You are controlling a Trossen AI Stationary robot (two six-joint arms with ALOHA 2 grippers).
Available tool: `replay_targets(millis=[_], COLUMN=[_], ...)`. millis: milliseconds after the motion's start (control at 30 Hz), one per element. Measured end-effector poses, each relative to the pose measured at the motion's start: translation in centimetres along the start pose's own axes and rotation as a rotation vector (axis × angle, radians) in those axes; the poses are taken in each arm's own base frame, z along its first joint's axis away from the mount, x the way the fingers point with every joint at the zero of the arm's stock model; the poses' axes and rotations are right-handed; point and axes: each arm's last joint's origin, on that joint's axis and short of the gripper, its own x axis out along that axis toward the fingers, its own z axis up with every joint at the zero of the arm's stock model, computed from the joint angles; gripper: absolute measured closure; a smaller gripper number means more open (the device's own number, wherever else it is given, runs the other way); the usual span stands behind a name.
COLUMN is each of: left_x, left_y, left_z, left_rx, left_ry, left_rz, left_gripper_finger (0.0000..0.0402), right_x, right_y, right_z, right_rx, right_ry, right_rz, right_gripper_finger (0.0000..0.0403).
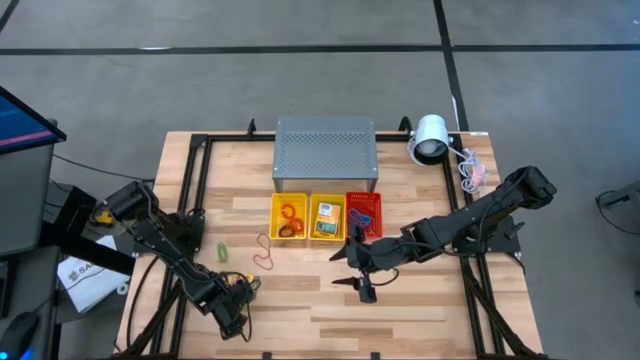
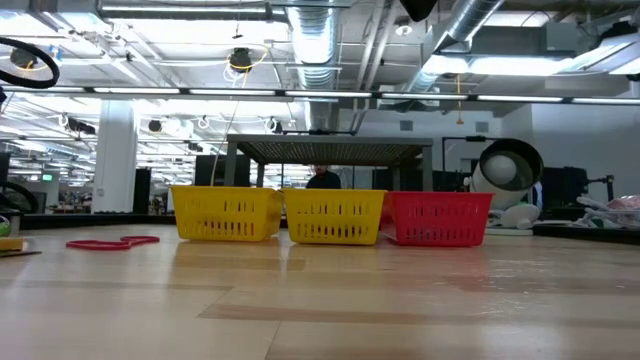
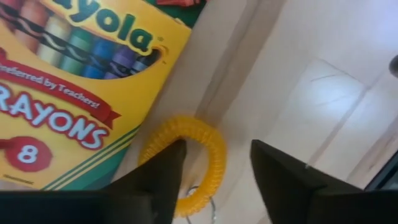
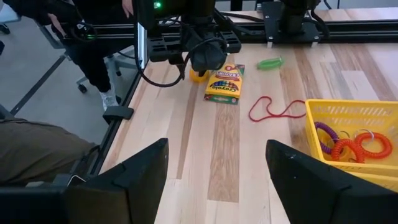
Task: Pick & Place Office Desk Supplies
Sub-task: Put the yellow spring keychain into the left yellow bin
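Now the left gripper is down by the crayon box, its jaws open around a yellow coil band. It looks light and squishy; pinch its ring. The right gripper waits open by the baskets.

Three mesh baskets stand in a row: two yellow baskets and one red basket. One grey perforated box. One white lamp. Two crayon boxes (one on the table, one in the middle basket). One yellow coil loop, one red band, one green loop. Two robot arms.
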Motion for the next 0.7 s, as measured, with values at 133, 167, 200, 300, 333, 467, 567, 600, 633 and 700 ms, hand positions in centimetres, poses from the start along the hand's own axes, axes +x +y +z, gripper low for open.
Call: replay_targets(millis=[133, 167, 200, 300, 333, 467, 567, 600, 633, 700], left_x=[0.0, 0.0, 0.0, 0.1, 0.1, 0.0, -0.1, -0.2, -0.4, -1.3], left_y=[0.2, 0.2, 0.3, 0.4, 0.4, 0.4, 0.4, 0.4, 0.3, 0.3], left_z=[0.0, -0.1, -0.1, -0.1, -0.1, -0.1, -0.1, -0.1, -0.1, -0.1], left_rx=[0.001, 0.002, 0.001, 0.000, 0.000, 0.022, 0.049, 0.060, 0.072, 0.078], left_ry=[0.003, 0.005, 0.006, 0.009, 0.010, 0.011, 0.009, 0.007, 0.001, -0.010], left_rz=[0.014, 0.020, 0.024, 0.037, 0.039, 0.038, 0.025, 0.018, -0.001, -0.038], left_gripper_finger=[0.0273, 0.0287, 0.0301, 0.0339, 0.0350, 0.0384, 0.0389, 0.0388, 0.0387, 0.0387], right_x=[0.0, 0.0, 0.0, 0.0, 0.0, 0.0, 0.0, 0.0, 0.0, 0.0], right_y=[0.0, 0.0, 0.0, 0.0, 0.0, 0.0, 0.0, 0.0, 0.0, 0.0], right_z=[0.0, 0.0, 0.0, 0.0, 0.0, 0.0, 0.0, 0.0, 0.0, 0.0], right_rx=[0.000, 0.000, 0.000, 0.000, 0.000, 0.000, 0.000, 0.000, 0.000, 0.000], right_ry=[0.000, 0.000, 0.000, 0.000, 0.000, 0.000, 0.000, 0.000, 0.000, 0.000], right_rz=[0.000, 0.000, 0.000, 0.000, 0.000, 0.000, 0.000, 0.000, 0.000, 0.000], right_gripper_finger=[0.0143, 0.0143, 0.0143, 0.0143, 0.0143, 0.0143, 0.0143, 0.0143, 0.0143, 0.0143])
